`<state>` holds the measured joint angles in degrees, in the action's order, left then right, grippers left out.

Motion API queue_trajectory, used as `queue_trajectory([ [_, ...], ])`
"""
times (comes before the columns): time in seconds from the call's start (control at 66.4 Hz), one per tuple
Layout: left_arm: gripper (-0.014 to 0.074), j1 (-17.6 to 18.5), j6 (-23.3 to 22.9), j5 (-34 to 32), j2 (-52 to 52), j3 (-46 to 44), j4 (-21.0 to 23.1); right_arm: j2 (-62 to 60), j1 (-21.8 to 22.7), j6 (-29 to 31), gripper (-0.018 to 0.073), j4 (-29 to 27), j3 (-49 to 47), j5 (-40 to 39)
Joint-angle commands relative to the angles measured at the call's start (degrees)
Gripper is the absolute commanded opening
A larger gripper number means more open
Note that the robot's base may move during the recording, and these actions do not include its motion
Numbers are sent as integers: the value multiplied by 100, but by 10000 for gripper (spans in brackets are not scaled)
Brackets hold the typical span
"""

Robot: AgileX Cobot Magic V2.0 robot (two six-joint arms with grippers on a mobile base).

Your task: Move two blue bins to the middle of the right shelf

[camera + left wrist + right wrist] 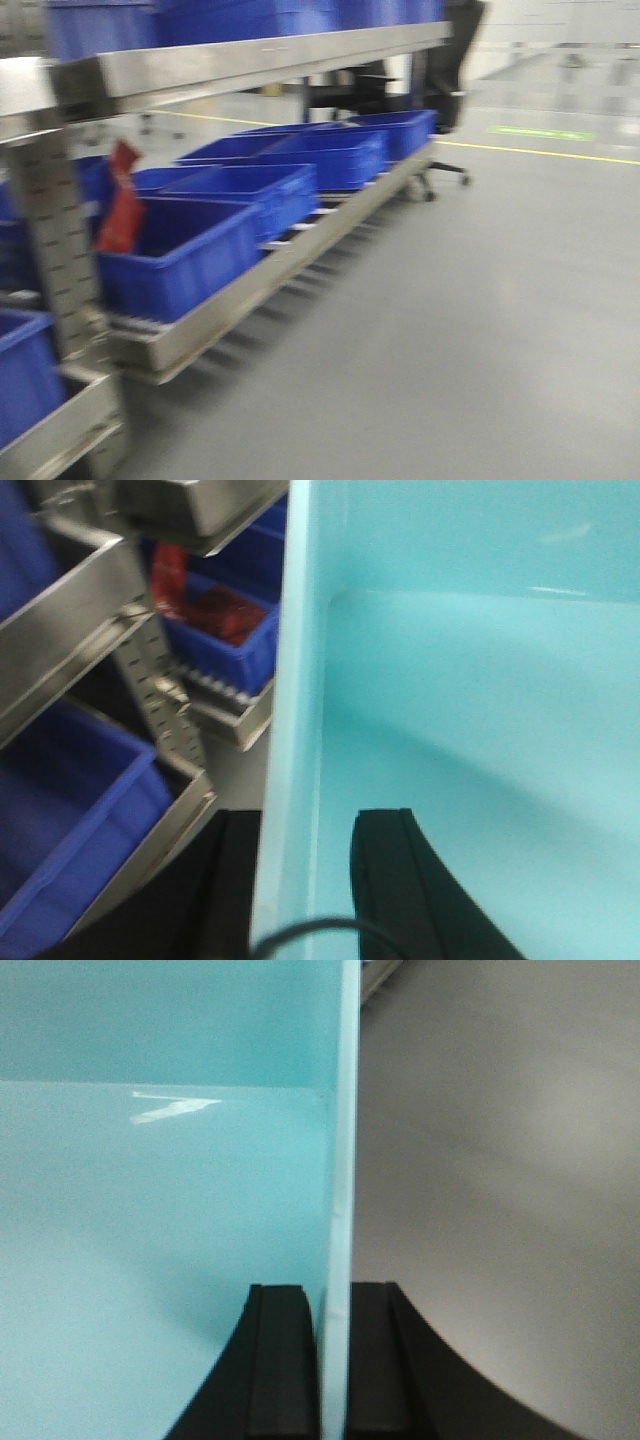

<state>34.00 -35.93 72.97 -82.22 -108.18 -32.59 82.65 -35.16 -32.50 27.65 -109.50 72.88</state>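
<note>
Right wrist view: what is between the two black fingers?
The pale blue bin's thin wall, pinched by the right tool, in the right wrist view.

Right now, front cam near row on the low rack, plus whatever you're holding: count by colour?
Dark blue bins: 4
Red item: 1
Light blue bin, clamped by left gripper and right gripper: 1
Total: 6
</note>
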Motion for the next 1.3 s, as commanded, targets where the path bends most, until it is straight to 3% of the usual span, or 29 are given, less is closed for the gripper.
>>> queue_trajectory([
  [0.0,-111,54,144,-300,128,-83,-152,-63,15,45,-165,399,-83,-292],
  [1.281,-111,54,144,-300,128,-83,-152,-63,15,45,-165,399,-83,-292],
])
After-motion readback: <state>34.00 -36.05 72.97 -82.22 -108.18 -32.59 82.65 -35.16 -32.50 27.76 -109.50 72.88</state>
